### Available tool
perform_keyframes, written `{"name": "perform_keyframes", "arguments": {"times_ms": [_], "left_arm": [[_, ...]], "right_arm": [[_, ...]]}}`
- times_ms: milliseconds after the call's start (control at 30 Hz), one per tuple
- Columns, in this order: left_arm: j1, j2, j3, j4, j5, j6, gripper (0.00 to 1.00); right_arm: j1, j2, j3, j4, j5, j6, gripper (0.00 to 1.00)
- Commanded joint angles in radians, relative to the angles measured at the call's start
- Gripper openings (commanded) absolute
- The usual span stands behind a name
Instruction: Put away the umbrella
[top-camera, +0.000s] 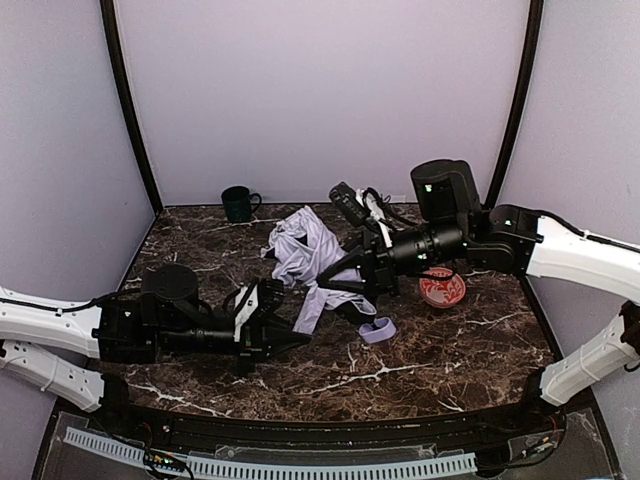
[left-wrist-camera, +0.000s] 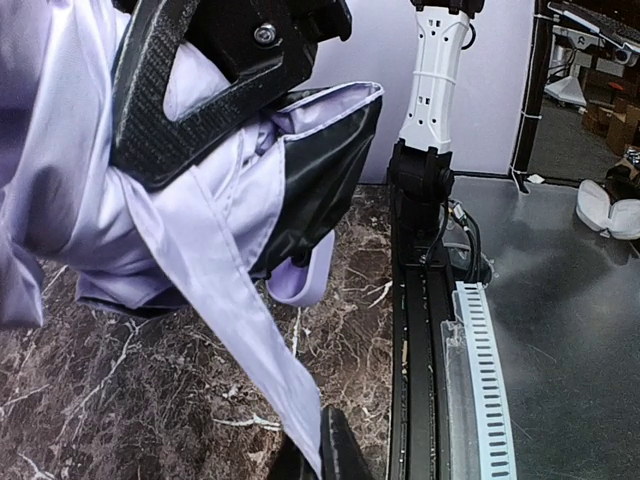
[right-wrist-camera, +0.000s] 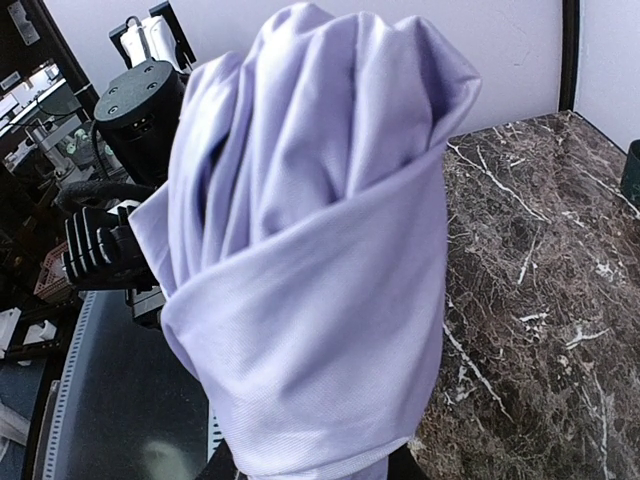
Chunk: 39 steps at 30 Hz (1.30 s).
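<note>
The right claw (top-camera: 352, 272) clenches the bunched umbrella (top-camera: 305, 245), the left claw (top-camera: 298, 340) pinches its hanging flap — red-patterned bowl (top-camera: 441, 288) near, green mug (top-camera: 238, 204) behind.

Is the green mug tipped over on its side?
No, the green mug stands upright near the back left corner of the table, with its opening facing up.

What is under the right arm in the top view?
A red-patterned bowl stands on the marble table. The right arm covers its far edge, so that part cannot be seen.
</note>
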Motion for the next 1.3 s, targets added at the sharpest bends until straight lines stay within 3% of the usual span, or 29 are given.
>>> {"name": "perform_keyframes", "arguments": {"times_ms": [0, 100, 267, 433, 633, 800, 967, 1067, 1267], "left_arm": [[0.003, -0.031, -0.015, 0.027, -0.007, -0.044, 0.00], [0.029, -0.084, -0.073, 0.009, -0.023, -0.133, 0.00], [0.174, -0.114, -0.201, -0.132, -0.058, -0.273, 0.00], [0.202, 0.083, -0.203, -0.212, -0.018, -0.341, 0.00], [0.210, 0.309, -0.162, -0.219, -0.055, -0.354, 0.00], [0.214, 0.466, -0.106, -0.227, -0.069, -0.309, 0.00], [0.214, 0.574, -0.088, -0.214, -0.030, -0.307, 0.00], [0.214, 0.591, -0.086, -0.209, -0.022, -0.301, 0.00], [0.215, 0.580, -0.087, -0.220, -0.037, -0.287, 0.00]], "right_arm": [[-0.006, 0.013, -0.009, 0.070, -0.019, 0.022, 0.00], [-0.012, 0.017, -0.047, 0.028, 0.008, 0.035, 0.00], [-0.073, 0.075, -0.159, 0.082, 0.051, 0.133, 0.00], [-0.083, 0.245, -0.213, 0.232, 0.057, 0.253, 0.00], [-0.087, 0.500, -0.154, 0.280, 0.120, 0.330, 0.18], [-0.091, 0.635, -0.092, 0.199, 0.178, 0.308, 0.35], [-0.092, 0.627, -0.045, 0.155, 0.230, 0.280, 0.66], [-0.092, 0.614, -0.039, 0.160, 0.202, 0.269, 0.98], [-0.097, 0.560, 0.075, 0.033, 0.252, 0.205, 1.00]]}}
